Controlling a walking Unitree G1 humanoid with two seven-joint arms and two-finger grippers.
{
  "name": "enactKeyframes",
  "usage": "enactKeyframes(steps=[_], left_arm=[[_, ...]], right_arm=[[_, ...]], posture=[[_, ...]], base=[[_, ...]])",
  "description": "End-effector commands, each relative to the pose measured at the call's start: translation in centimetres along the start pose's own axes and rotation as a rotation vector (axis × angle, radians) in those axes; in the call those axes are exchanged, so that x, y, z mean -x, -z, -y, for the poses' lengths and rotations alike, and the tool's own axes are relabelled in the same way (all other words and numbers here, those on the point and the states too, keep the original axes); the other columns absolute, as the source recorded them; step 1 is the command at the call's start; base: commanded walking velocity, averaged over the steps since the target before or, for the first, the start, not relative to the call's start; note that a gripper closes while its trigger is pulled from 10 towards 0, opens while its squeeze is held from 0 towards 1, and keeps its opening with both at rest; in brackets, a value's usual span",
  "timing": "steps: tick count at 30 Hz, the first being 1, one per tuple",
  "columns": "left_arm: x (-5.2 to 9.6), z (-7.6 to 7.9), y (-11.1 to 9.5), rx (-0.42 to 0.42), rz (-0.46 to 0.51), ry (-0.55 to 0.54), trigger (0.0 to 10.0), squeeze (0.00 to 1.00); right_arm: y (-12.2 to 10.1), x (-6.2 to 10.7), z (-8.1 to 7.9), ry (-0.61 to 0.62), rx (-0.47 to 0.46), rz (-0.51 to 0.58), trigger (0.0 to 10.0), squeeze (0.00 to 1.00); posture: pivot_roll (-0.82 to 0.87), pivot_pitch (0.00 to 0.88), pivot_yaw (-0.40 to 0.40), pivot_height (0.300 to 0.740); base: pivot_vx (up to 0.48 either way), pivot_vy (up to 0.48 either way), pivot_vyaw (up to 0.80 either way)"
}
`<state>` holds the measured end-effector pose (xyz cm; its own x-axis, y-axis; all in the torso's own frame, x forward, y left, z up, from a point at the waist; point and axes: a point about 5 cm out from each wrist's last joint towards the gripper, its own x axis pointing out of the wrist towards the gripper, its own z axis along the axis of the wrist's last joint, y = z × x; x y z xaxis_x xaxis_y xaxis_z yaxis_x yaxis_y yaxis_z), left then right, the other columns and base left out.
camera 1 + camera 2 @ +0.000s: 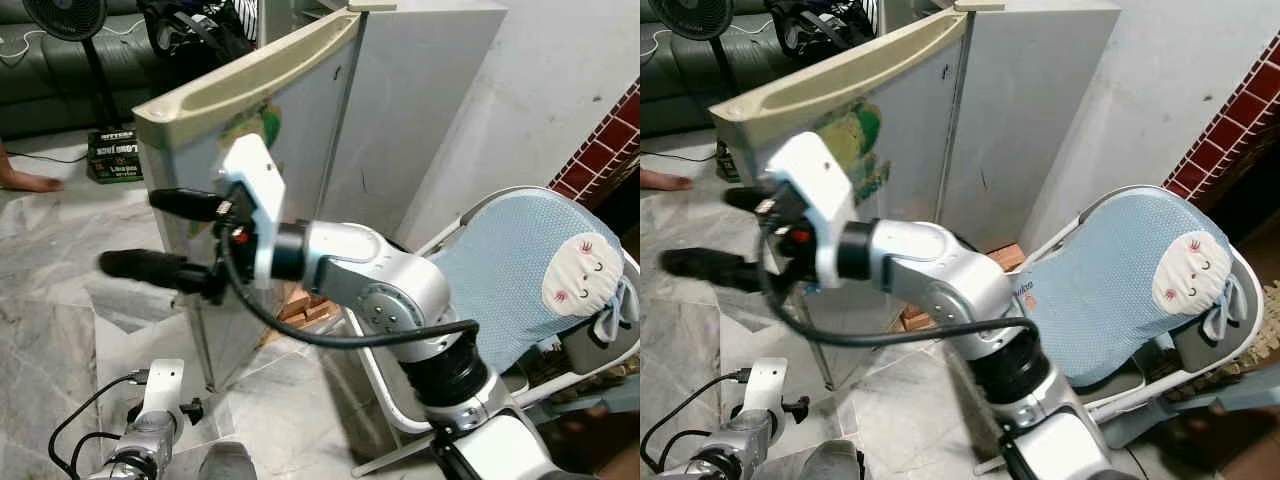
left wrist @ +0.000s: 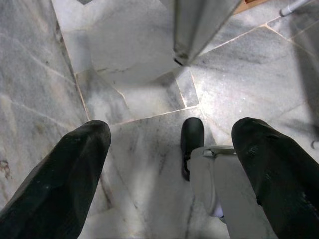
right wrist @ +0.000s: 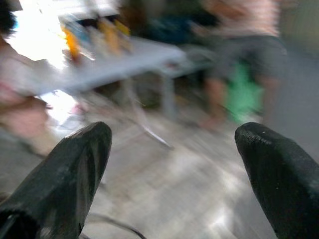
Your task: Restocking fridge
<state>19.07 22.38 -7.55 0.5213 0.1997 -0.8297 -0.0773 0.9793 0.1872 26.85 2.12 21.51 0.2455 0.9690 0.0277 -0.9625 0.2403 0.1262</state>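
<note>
The fridge (image 1: 430,110) stands ahead, pale grey, with its door (image 1: 290,130) swung open towards me; the door's beige top rim (image 1: 250,75) runs diagonally. My right gripper (image 1: 130,230) is raised in front of the door's outer face, pointing to my left, open and empty. In the right wrist view its fingers (image 3: 75,164) frame a blurred room with a table (image 3: 114,62) and a person (image 3: 244,55). My left gripper (image 2: 172,129) hangs low, open and empty, over the marble floor, with the door's bottom corner (image 2: 199,30) beyond it.
A white-framed chair with a light-blue cushion stands close on my right, against the white wall and red brick. To the left behind the door are a standing fan (image 1: 70,20), a dark sofa, a box (image 1: 115,155) and a person's bare foot (image 1: 25,180). Wood pieces (image 1: 300,305) lie under the fridge.
</note>
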Motion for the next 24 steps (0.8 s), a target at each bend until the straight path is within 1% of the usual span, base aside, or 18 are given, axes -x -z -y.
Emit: enactKeyframes(steps=[1,2,3,4,6,8,11,12,13,14,16,17,18,19,20,21,23,24], left_arm=[[0.0,0.3,0.3,-0.010,-0.005,-0.001,10.0,0.00],[0.0,0.3,0.3,-0.010,-0.005,-0.001,10.0,0.00],[0.0,0.3,0.3,-0.011,-0.005,-0.001,10.0,0.00],[0.0,0.4,0.3,-0.011,-0.006,-0.001,10.0,0.00],[0.0,0.4,0.3,-0.015,-0.006,-0.001,10.0,0.00],[0.0,0.4,0.3,-0.016,-0.006,-0.002,10.0,0.00],[0.0,0.3,0.4,-0.016,-0.002,-0.008,10.0,0.00],[0.0,0.3,0.4,-0.016,-0.002,-0.008,10.0,0.00],[0.0,0.1,0.2,-0.016,0.011,-0.026,10.0,0.00],[0.0,0.1,0.2,-0.016,0.011,-0.026,10.0,0.00],[0.0,-0.9,-0.8,0.046,0.055,-0.090,10.0,0.00],[0.0,-0.9,-0.8,0.046,0.055,-0.090,10.0,0.00],[0.0,-2.1,-2.0,0.094,0.095,-0.145,10.0,0.00],[0.0,-3.0,-2.4,0.105,0.109,-0.165,10.0,0.00],[0.0,-3.0,-2.4,0.105,0.109,-0.165,10.0,0.00],[0.1,-4.1,-2.6,0.113,0.118,-0.180,10.0,0.00],[0.6,-7.5,-4.4,0.138,0.173,-0.241,10.0,0.00],[0.8,-8.7,-5.4,0.151,0.204,-0.270,10.0,0.00]], right_arm=[[1.5,2.2,3.0,0.184,0.003,-0.042,10.0,0.00],[1.5,2.2,3.0,0.184,0.003,-0.042,10.0,0.00],[2.4,3.9,4.6,0.288,-0.004,-0.066,10.0,0.00],[2.7,4.5,5.1,0.323,-0.009,-0.073,10.0,0.00],[4.0,6.9,6.8,0.463,-0.001,-0.112,10.0,0.00],[5.9,10.4,8.5,0.631,-0.003,-0.164,10.0,0.00],[8.2,14.2,9.4,0.798,-0.014,-0.219,10.0,0.00],[8.2,14.2,9.4,0.798,-0.014,-0.219,10.0,0.00],[9.2,15.8,9.7,0.879,-0.002,-0.250,10.0,0.00],[9.2,15.8,9.7,0.879,-0.002,-0.250,10.0,0.00],[10.6,18.6,10.0,1.031,-0.020,-0.284,10.0,0.00],[10.6,18.6,10.0,1.031,-0.020,-0.284,10.0,0.00],[11.5,20.7,9.9,1.138,-0.037,-0.298,10.0,0.00],[11.6,21.2,9.9,1.168,-0.046,-0.290,10.0,0.00],[11.6,21.2,9.9,1.168,-0.046,-0.290,10.0,0.00],[11.7,21.5,9.9,1.186,-0.053,-0.279,10.0,0.00],[11.5,21.6,9.8,1.193,-0.044,-0.256,10.0,0.00],[11.3,21.6,9.8,1.194,-0.035,-0.243,10.0,0.00]], posture=[[0.13,0.000,-0.112,0.740],[0.13,0.000,-0.112,0.740],[0.12,0.000,-0.109,0.740],[0.12,0.000,-0.109,0.740],[0.12,0.000,-0.107,0.740],[0.11,0.000,-0.103,0.740],[0.11,0.000,-0.100,0.740],[0.11,0.000,-0.100,0.740],[0.10,0.000,-0.098,0.740],[0.10,0.000,-0.098,0.740],[0.10,0.000,-0.098,0.740],[0.10,0.000,-0.098,0.740],[0.10,0.000,-0.100,0.740],[0.09,0.000,-0.099,0.740],[0.09,0.000,-0.099,0.740],[0.09,0.000,-0.099,0.740],[0.09,0.000,-0.097,0.740],[0.08,0.000,-0.094,0.740]], base=[[0.000,0.000,0.00],[0.000,0.000,0.00],[0.000,0.000,0.00],[0.000,0.000,0.00],[0.000,0.000,0.00],[0.000,0.000,0.00],[0.000,0.000,0.00],[0.000,0.000,0.00],[0.000,0.000,0.00],[0.000,0.000,0.00],[0.000,0.000,0.00],[0.000,0.000,0.00],[0.000,0.000,0.00],[0.000,0.000,0.00],[0.000,0.000,0.00],[0.000,0.000,0.00],[0.000,0.000,0.00],[0.000,0.000,0.00]])
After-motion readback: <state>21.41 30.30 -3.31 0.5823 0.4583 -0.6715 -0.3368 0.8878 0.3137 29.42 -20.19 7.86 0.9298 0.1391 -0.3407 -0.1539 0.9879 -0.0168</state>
